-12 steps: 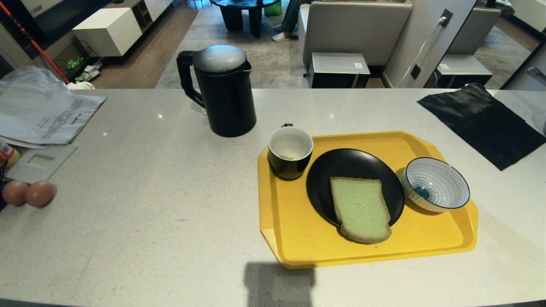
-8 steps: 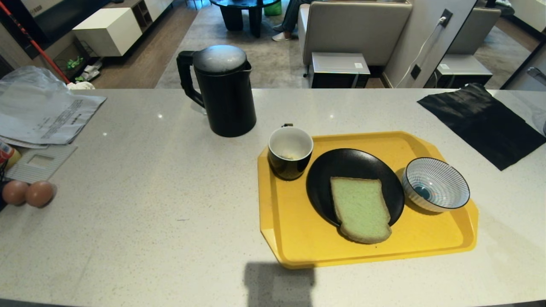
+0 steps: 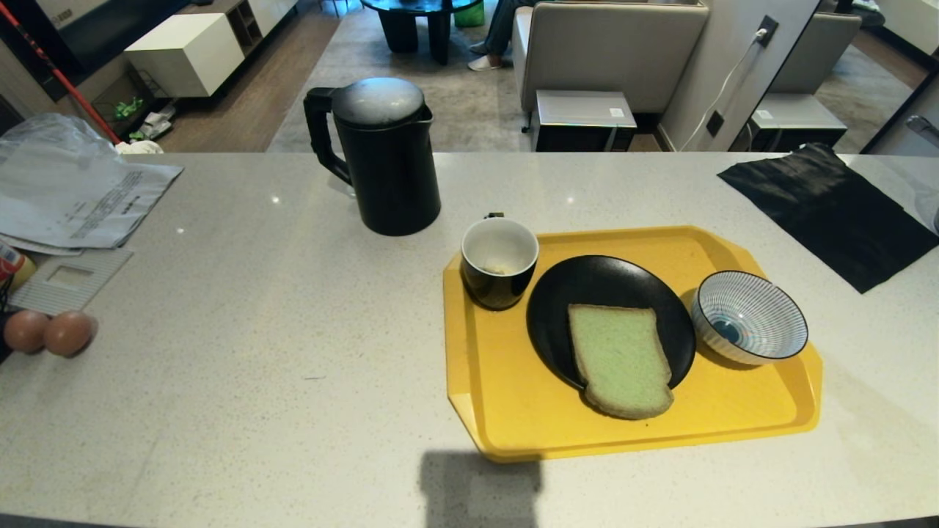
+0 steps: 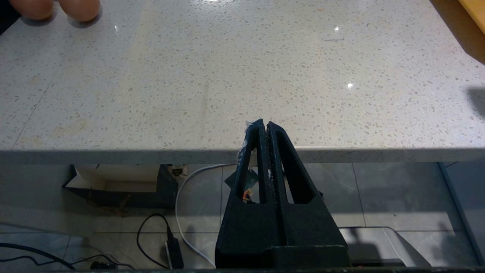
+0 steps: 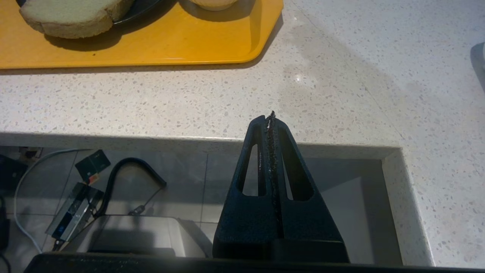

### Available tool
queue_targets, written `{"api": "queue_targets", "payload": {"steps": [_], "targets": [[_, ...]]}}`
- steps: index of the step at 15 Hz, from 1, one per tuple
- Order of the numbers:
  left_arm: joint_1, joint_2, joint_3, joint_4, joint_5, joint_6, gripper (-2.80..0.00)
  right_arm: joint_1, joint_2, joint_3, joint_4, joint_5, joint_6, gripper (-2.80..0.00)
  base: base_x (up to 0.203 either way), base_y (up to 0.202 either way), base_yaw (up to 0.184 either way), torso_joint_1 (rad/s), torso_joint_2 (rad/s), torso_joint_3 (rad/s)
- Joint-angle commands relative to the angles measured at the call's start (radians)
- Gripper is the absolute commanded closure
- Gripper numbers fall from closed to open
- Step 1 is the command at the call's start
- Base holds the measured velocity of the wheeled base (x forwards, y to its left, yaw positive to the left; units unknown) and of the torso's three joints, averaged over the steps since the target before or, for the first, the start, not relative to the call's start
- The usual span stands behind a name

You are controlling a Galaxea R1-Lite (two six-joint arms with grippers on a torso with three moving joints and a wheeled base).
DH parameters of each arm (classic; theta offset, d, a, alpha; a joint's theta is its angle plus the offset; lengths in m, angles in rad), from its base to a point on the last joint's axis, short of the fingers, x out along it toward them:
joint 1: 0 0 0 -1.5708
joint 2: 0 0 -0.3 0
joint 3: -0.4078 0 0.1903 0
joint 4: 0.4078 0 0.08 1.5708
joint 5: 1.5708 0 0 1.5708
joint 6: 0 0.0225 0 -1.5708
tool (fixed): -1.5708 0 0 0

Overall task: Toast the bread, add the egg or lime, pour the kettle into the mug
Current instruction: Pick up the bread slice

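The bread (image 3: 620, 358), a pale green slice with a brown crust, lies on a black plate (image 3: 587, 286) on a yellow tray (image 3: 499, 396); its near end (image 5: 72, 15) also shows in the right wrist view. The black mug (image 3: 499, 264), white inside, stands at the tray's far left corner. Behind it on the counter stands the tall black kettle (image 3: 385, 158). The lime is out of view. My left gripper (image 4: 264, 125) and right gripper (image 5: 270, 116) both hang shut and empty at the counter's near edge, outside the head view.
A blue-and-white striped bowl (image 3: 748, 315) sits on the tray's right side. Two plain brown eggs (image 3: 48, 332) lie at the counter's left edge beside papers (image 3: 73, 198). A black cloth (image 3: 829, 209) lies at the far right. The counter juts out at its near right (image 5: 394, 167).
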Motion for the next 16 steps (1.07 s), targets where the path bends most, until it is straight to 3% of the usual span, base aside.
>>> {"api": "queue_targets", "payload": {"steps": [1,11,13,16], "targets": [[0.000,0.000,0.014,0.000,0.000,0.000,0.00,0.000,0.000,0.000,0.000,0.000,0.000,0.00,0.000,0.000,0.000,0.000,0.00,0.000],[0.000,0.000,0.014,0.000,0.000,0.000,0.00,0.000,0.058,-0.002,0.000,0.005,-0.018,0.00,0.000,0.000,0.000,0.000,0.00,0.000],[0.000,0.000,0.014,0.000,0.000,0.000,0.00,0.000,0.124,-0.084,0.013,0.008,-0.014,0.00,0.000,0.000,0.000,0.000,0.00,0.000],[0.000,0.000,0.014,0.000,0.000,0.000,0.00,0.000,0.243,-0.308,0.075,0.045,0.018,0.00,0.000,0.000,0.000,0.000,0.00,0.000]]}}
